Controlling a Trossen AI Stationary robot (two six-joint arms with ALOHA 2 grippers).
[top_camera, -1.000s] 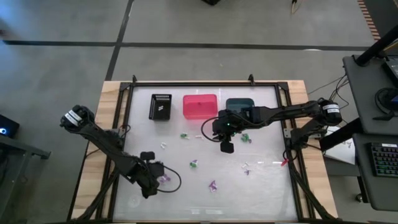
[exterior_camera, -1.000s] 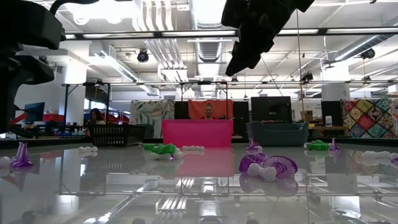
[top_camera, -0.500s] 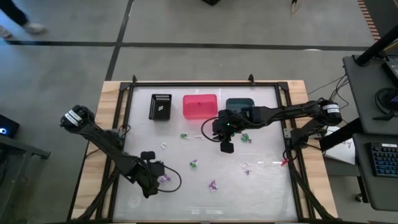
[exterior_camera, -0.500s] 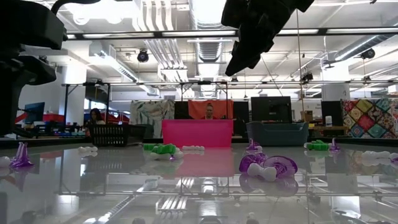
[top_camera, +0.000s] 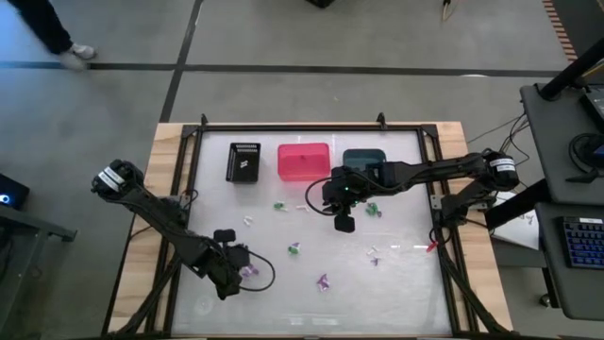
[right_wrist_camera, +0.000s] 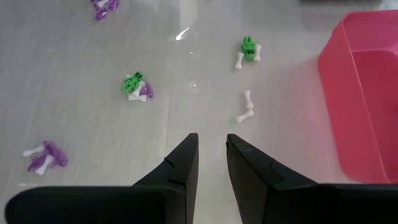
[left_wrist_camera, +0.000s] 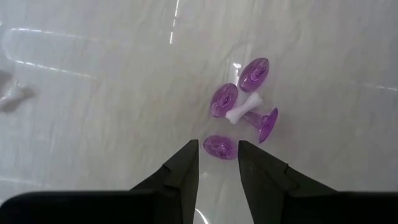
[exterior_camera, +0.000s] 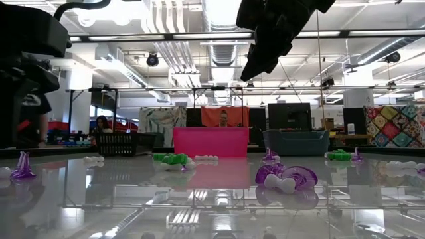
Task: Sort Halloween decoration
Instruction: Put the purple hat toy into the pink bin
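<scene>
Tiny green, purple and white trinkets lie scattered on the white table [top_camera: 406,274]. My left gripper [top_camera: 238,263] is low near the near-left part, open. In its wrist view the fingertips [left_wrist_camera: 217,148] stand on either side of one purple cup-shaped piece [left_wrist_camera: 219,147]. Close beyond that piece lies a cluster of purple pieces with a white bone [left_wrist_camera: 245,109]. My right gripper [top_camera: 344,223] hangs above mid-table, in front of the teal bin [top_camera: 364,157]. It holds nothing, its fingers [right_wrist_camera: 212,149] only a narrow gap apart over bare table. It shows dark at the top of the low view [exterior_camera: 265,40]. My left gripper comes down from above with one finger [left_wrist_camera: 189,155] on each side of the purple cup-shaped piece [left_wrist_camera: 214,149], which lies on the table. I cannot tell whether the fingers touch it.
The black bin [top_camera: 244,161], pink bin [top_camera: 303,161] and teal bin stand in a row along the far edge. Loose trinkets include green ones [top_camera: 280,206] [top_camera: 373,210], a green-white one [top_camera: 294,248], a purple one [top_camera: 323,281] and a white one [top_camera: 374,255]. A person [top_camera: 47,28] walks beyond the table.
Neither arm nor any trinket has moved. A person has walked into view on the floor beyond the table's far left corner.
</scene>
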